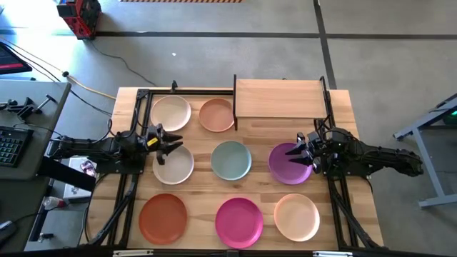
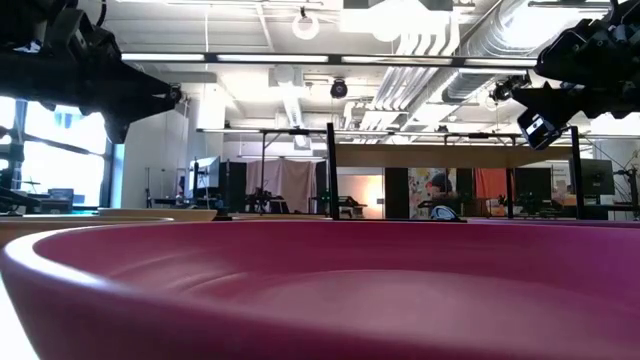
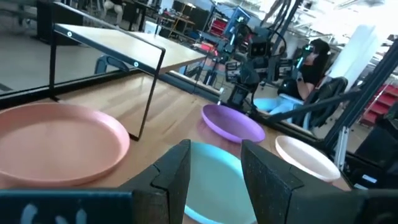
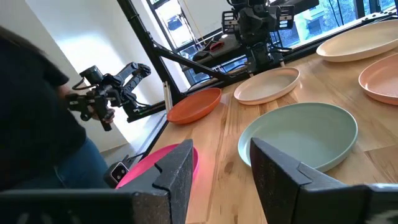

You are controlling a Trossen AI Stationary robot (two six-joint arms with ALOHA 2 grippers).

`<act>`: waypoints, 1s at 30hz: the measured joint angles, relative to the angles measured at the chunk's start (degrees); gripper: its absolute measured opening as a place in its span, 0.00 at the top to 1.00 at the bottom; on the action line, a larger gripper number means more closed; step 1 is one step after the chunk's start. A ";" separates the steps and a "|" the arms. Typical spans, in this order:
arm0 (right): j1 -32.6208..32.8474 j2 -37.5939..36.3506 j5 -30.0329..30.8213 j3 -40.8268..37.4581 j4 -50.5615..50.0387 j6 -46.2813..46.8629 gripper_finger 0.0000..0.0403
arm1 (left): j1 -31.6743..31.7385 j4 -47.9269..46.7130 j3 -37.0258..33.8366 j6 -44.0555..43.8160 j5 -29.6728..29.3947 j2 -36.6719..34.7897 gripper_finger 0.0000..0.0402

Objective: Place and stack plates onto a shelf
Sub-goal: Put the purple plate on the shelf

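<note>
Nearest the front edge of the table lie three plates in a row: a rust-orange plate, a magenta plate and a pale pink plate. In the low view the magenta plate fills the whole foreground, so little else on the table shows there.

The middle row holds a cream plate, a grey-teal plate and a purple plate. The left hand hovers over the far edge of that cream plate, its fingers parted with nothing between them; its wrist view looks past them to the grey-teal plate. The right hand hangs over the purple plate, fingers likewise spread and holding nothing, the grey-teal plate ahead of them.

Farther back sit a second cream plate and, just beside it, a peach plate. To the right of the peach plate stands the shelf, a light-wood board on thin black uprights at the table's far edge, its top bare. All eight plates lie flat on the table, apart from one another, none on the shelf.

Beyond the table, a person shows in the room in the low view.
</note>
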 joint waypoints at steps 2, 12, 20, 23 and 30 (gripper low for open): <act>-0.01 0.00 0.00 0.01 0.00 0.00 0.65 | 0.00 0.30 0.00 -0.08 -0.48 0.00 0.67; -0.02 0.01 -0.01 0.00 0.00 0.00 0.65 | 0.00 10.43 0.00 -0.05 -4.20 -0.02 0.67; -0.02 0.00 0.01 0.01 0.00 -0.01 0.65 | 0.00 14.27 0.00 -0.14 -4.23 0.00 0.67; 0.00 0.00 0.00 0.01 0.00 0.00 0.65 | 0.00 17.65 0.02 -0.13 -4.24 -0.02 0.67; 0.00 -0.01 2.37 0.00 0.39 0.25 0.65 | 0.00 24.68 0.04 -0.05 -8.16 0.00 0.67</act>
